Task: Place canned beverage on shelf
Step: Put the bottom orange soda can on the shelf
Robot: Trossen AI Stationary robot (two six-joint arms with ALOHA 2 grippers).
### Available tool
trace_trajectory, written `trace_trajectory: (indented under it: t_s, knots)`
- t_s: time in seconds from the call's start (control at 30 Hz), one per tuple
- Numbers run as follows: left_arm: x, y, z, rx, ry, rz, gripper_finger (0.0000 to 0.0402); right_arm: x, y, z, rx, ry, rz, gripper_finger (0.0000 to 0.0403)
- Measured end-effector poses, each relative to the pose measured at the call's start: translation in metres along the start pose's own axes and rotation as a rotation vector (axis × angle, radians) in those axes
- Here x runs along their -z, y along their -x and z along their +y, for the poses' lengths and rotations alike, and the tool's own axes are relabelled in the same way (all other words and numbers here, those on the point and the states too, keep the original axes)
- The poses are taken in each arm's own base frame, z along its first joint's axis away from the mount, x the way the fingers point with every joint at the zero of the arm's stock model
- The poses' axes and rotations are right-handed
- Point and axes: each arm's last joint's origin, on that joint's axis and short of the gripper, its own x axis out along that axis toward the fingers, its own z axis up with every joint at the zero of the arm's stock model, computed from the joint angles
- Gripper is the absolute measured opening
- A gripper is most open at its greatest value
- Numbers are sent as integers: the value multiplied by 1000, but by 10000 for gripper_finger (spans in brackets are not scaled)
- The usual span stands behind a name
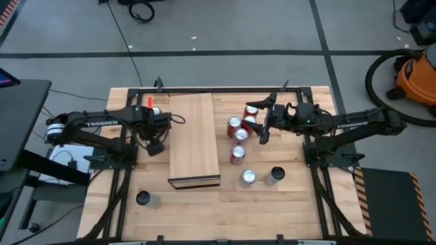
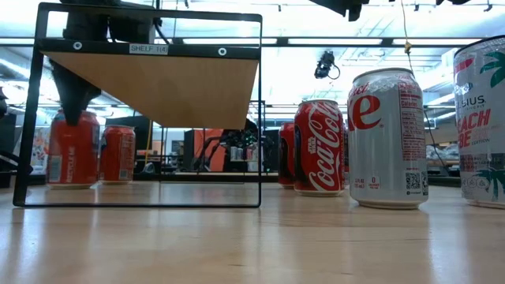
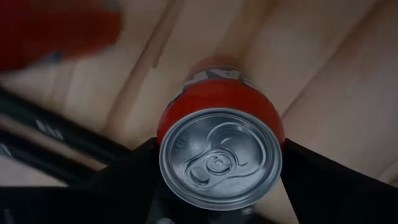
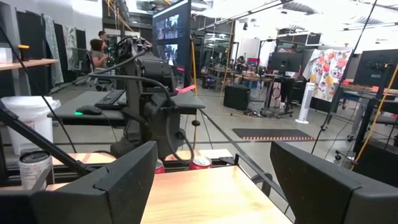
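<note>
The shelf (image 1: 194,139) is a long pale wood board in the middle of the table; the low view shows its open end (image 2: 150,110). My left gripper (image 1: 155,144) is just left of the shelf, shut on a red can (image 3: 221,155), which also shows in the low view (image 2: 72,150). My right gripper (image 1: 257,124) is open and empty, raised over a cluster of red cans (image 1: 238,133) right of the shelf, pointing toward it. In the right wrist view its fingers stand wide apart above the shelf top (image 4: 211,199). My left gripper pinches the red can between its two fingers, on opposite sides of the wall just below the top rim (image 3: 163,134). The fingers (image 3: 134,171) come from above, pointing down. The can is upright, with its base at table level in the low view (image 2: 72,183).
A second red can (image 1: 156,110) stands behind my left gripper. A silver-topped can and a dark-topped can stand near the shelf's near right corner, and another can (image 1: 144,199) stands at the near left. In the low view, cola cans (image 2: 319,147) (image 2: 388,138) stand close to the camera.
</note>
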Motion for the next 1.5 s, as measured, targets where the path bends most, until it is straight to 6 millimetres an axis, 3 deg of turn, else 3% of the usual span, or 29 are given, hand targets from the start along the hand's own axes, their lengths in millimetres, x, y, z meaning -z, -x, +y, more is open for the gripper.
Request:
trace_trajectory:
  t_s: [0.1,0.2,0.53,1.03,1.33,1.5]
  knots:
    - [0,0,-3,-3,-189,-3,302,0,0,0,0,0,0,323]
    - [1,0,-6,-7,-255,-6,320,0,0,0,0,0,0,323]
    - [1,0,-8,-27,-58,-11,396,0,0,0,-1,0,0,323]
    - [1,0,-8,-24,458,-17,393,0,0,0,-1,0,0,323]
    - [1,0,-7,-33,468,-22,391,0,0,0,-1,0,0,323]
    - [0,0,-8,-28,451,-32,362,0,0,0,-1,0,0,323]
